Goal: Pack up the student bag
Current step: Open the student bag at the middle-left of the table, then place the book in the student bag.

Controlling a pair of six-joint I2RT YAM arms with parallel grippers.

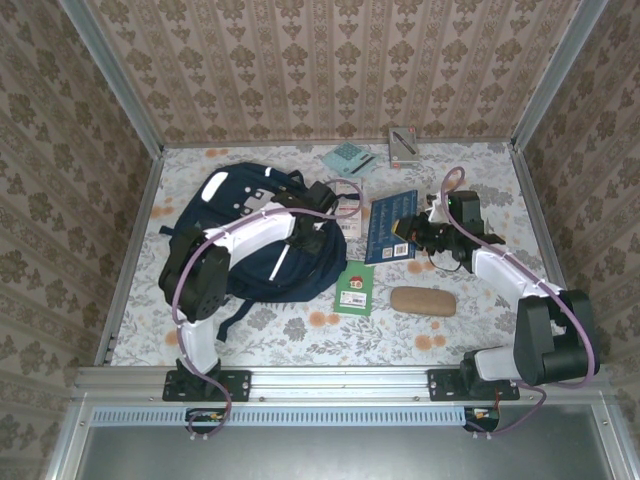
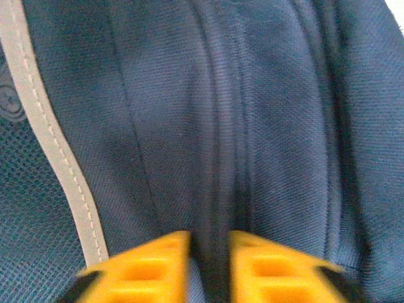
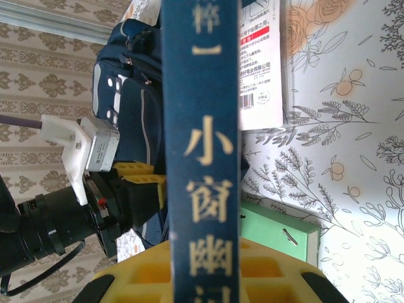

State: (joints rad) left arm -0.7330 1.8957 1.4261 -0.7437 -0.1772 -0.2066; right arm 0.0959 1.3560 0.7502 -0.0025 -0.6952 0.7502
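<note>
- Bench (image 1: 300,325): floral cloth top, all the items lie on it.
- Student bag (image 1: 232,192): lies flat at left-centre of the bench, biggest item, long axis running far-left to near-right. The left arm (image 1: 250,228) is stretched over it. Navy weave and a pale stripe show close up in the left wrist view (image 2: 158,126).
- Left jaws: nearly pressed together, with a raised fold of bag cloth between them. Looks like a pinch at the bag's right side, prob. to hold the mouth up; can't tell if the zip is open.
- Right arm (image 1: 500,270): reaches in from the right. Right jaws pinch the blue book (image 1: 392,225) by its spine (image 3: 201,158).
- Key relation: the bag lies to the left of the right jaws, near but apart, w/ the bag (image 3: 129,95) and the left fingers (image 3: 134,169) just past the book's edge. The book's long axis runs near-to-far, approx. across the way to the bag. The right arm is nearer the book and the left is on the bag, so I'd judge next move = carry the book left into the held opening.
- Green notebook (image 1: 354,288): flat, just beside the bag's near-right corner.
- Brown case (image 1: 422,300): near the notebook, to its right.
- Teal pad (image 1: 347,158) and grey box (image 1: 404,146): at the far edge, well apart from the jaws.
</note>
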